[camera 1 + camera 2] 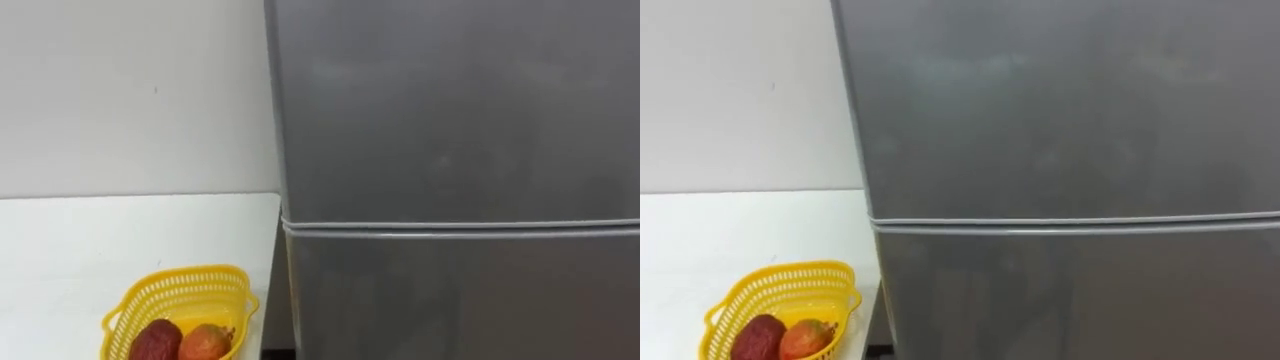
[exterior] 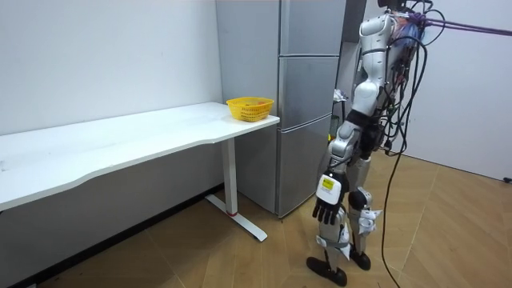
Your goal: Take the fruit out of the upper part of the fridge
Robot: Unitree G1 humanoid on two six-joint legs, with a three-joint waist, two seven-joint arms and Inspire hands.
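Your robot stands square to the grey fridge (image 2: 308, 104), close in, with the white table (image 2: 120, 144) off to its left. All three doors are shut: each door (image 1: 455, 110) meets the next along a tight seam, so whatever the upper compartment holds is hidden from you. The yellow basket (image 1: 180, 295) sits at the table's corner nearest the fridge, likely parked there as a short drop from the door. Inside it lie two fruits, touching: a dark red one (image 1: 155, 342) and an orange-red one (image 1: 205, 343). Whether either came out of the fridge, you cannot tell. In the room view one hand, the left hand (image 2: 328, 206) by the body's facing, hangs low beside the thigh, fingers loosely downward and relaxed, carrying nothing; that pose suits standing by rather than reaching. Shut doors plus fruit in the basket fit both a fetch still ahead and one finished with the door closed again.
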